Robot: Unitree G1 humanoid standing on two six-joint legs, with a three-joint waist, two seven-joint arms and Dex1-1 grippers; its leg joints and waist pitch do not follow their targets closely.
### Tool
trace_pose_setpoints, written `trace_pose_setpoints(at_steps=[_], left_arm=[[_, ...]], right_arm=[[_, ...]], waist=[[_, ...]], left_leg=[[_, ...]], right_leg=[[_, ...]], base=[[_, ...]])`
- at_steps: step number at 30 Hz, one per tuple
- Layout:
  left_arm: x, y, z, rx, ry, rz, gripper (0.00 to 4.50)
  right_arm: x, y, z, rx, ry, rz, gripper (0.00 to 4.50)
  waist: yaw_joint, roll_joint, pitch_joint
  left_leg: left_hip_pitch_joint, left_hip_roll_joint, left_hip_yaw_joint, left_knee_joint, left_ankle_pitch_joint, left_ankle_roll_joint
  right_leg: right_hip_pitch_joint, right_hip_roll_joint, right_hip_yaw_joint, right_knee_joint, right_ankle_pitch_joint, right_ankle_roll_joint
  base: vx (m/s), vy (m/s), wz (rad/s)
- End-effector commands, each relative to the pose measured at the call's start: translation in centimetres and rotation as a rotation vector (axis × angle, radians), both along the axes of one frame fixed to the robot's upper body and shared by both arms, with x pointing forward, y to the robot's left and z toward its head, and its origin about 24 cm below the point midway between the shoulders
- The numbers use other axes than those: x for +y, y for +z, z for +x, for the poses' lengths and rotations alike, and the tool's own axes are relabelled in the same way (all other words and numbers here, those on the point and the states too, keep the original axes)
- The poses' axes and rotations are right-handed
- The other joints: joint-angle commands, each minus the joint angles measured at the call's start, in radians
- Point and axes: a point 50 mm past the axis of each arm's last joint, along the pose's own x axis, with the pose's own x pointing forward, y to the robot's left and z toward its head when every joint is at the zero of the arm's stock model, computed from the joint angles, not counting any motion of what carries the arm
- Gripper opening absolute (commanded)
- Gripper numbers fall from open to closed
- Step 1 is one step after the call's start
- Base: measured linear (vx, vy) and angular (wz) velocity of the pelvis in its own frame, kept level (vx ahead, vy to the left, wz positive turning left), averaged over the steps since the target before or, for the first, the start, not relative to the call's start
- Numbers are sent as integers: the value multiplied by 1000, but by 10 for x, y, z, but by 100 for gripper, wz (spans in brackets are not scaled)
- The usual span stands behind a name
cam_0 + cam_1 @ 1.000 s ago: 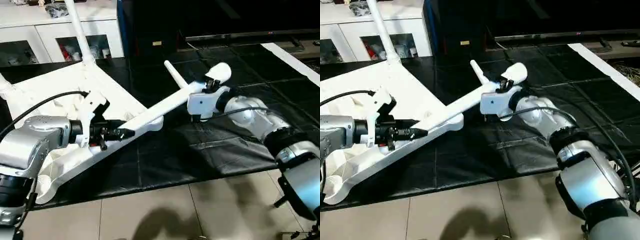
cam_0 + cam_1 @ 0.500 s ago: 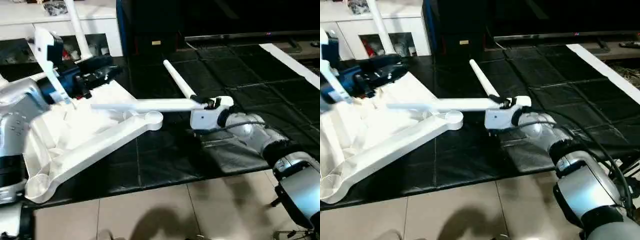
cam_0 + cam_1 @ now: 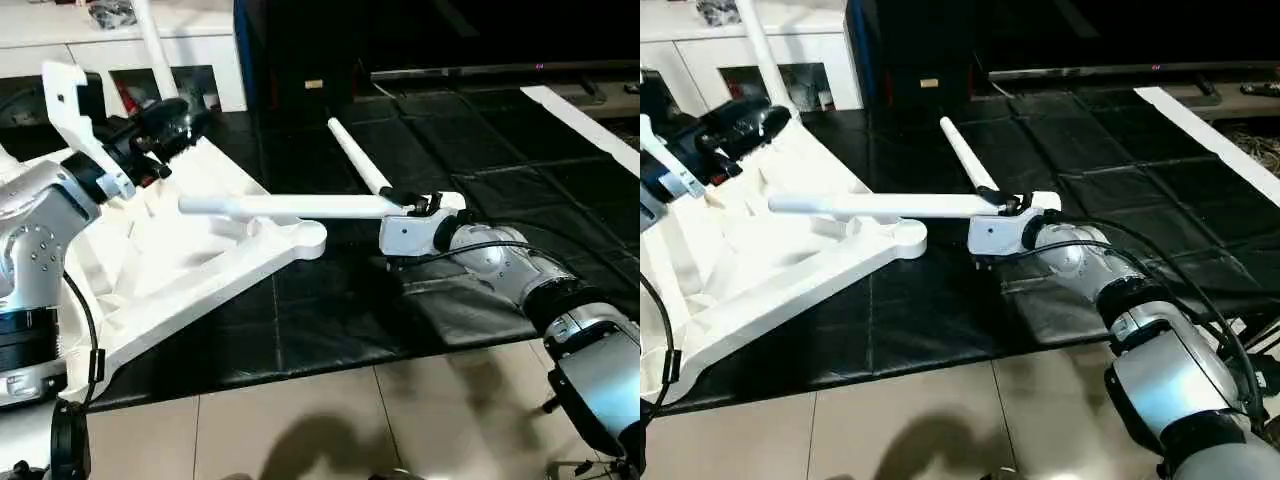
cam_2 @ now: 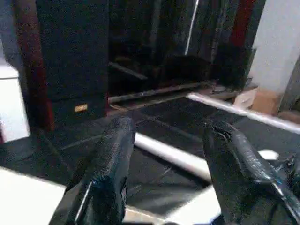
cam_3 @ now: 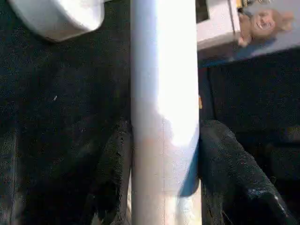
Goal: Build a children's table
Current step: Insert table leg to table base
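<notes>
Table leg (image 3: 290, 207) lies level, clamped in the outstretched right pincer (image 3: 408, 204); raised left pincer (image 4: 168, 154) gapes empty.

The white table top (image 3: 190, 265) lies upside down on the black mat covering the work table, ribbed underside up, one leg (image 3: 155, 50) standing in a far corner socket. Another leg (image 3: 290, 206) hovers level above it; a third (image 3: 358, 156) lies on the mat.
</notes>
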Motion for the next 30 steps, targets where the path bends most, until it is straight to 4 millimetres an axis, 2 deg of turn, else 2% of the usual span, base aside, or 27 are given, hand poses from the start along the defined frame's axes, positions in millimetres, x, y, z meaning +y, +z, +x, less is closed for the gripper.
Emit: trace_pose_setpoints(at_steps=[1,6,7,9,10,11,13,14,17,18,20,22,23,24,25,27,29,30], left_arm=[[2,-11,1,28,62,62,260],[10,-11,7,-20,204,24,260],[14,-8,9,-46,275,-5,260],[15,-7,10,-58,304,-17,260],[23,-2,13,-104,412,-81,260],[23,-2,13,-104,412,-81,260],[26,-1,14,-123,438,-103,260],[26,0,14,-130,443,-110,260],[23,-5,15,-117,465,-117,260],[22,-7,16,-109,479,-118,260],[24,-17,18,-59,521,-117,260],[16,-30,20,0,492,-107,260],[16,-30,20,0,491,-107,260],[5,-33,20,26,417,-117,260],[-3,-35,19,42,365,-125,279],[-27,-33,16,70,194,-216,297],[-32,-32,16,69,161,-239,300],[-36,-30,17,69,139,-258,309]], right_arm=[[-3,14,7,17,-64,141,175],[-4,25,12,19,-94,221,175],[-4,28,13,19,-99,239,175],[-4,29,13,20,-103,249,175],[-4,35,16,23,-125,313,175],[-4,35,16,23,-125,313,175],[-4,40,18,31,-139,370,175],[-3,42,19,42,-145,412,175],[6,58,24,114,-150,697,175],[7,60,24,130,-146,754,175],[15,67,25,204,-110,924,175],[24,72,25,318,-50,1113,174],[24,72,25,319,-50,1114,174],[30,70,24,371,-14,1139,174],[33,69,23,407,11,1152,174],[47,60,15,589,111,1215,174],[50,58,13,642,142,1243,174],[53,56,10,702,165,1273,174]], waist=[[3,-1,-83],[5,0,-80],[7,-3,-80],[8,-5,-80],[7,-6,-79],[10,-5,-81],[10,-5,-82],[10,-6,-82],[9,-4,-83],[9,0,-84],[10,2,-85],[13,2,-87],[13,2,-87],[16,1,-87],[18,2,-87],[26,2,-89],[37,1,-88],[40,-2,-87]], left_leg=[[-8,-31,27,-54,-212,42],[-6,-31,26,-54,-232,36],[-5,-31,26,-53,-240,32],[-6,-31,26,-53,-239,31],[-8,-32,26,-53,-238,32],[-4,-34,27,-50,-232,34],[-8,-32,24,-53,-224,36],[-6,-31,25,-52,-229,38],[-7,-28,24,-54,-231,48],[-7,-25,23,-55,-223,56],[-7,-24,21,-56,-209,67],[-3,-22,20,-57,-203,77],[-3,-22,20,-57,-203,77],[-4,-20,21,-58,-194,74],[-3,-19,21,-57,-189,74],[-4,-17,21,-58,-180,75],[-3,-15,22,-59,-179,75],[-2,-16,22,-61,-193,65]], right_leg=[[79,-32,40,-69,-233,-161],[77,-32,38,-75,-274,-159],[76,-33,37,-78,-301,-151],[75,-33,37,-78,-308,-147],[77,-30,37,-78,-305,-146],[76,-30,37,-80,-298,-143],[78,-33,37,-76,-294,-145],[75,-34,37,-76,-297,-146],[76,-36,38,-75,-282,-155],[76,-36,38,-72,-253,-174],[78,-38,38,-71,-230,-185],[77,-38,38,-72,-221,-198],[77,-38,38,-72,-221,-198],[79,-40,38,-72,-211,-212],[77,-41,39,-71,-206,-216],[77,-44,41,-68,-194,-230],[77,-44,42,-69,-188,-236],[77,-43,41,-71,-203,-229]], base=[[0,0,0],[0,0,0],[0,0,0],[0,0,0],[0,0,0],[0,0,0],[0,0,0],[0,0,0],[0,0,0],[0,0,0],[0,0,0],[0,0,0],[0,0,0],[0,0,0],[0,0,0],[0,0,0],[0,0,0],[0,0,0]])
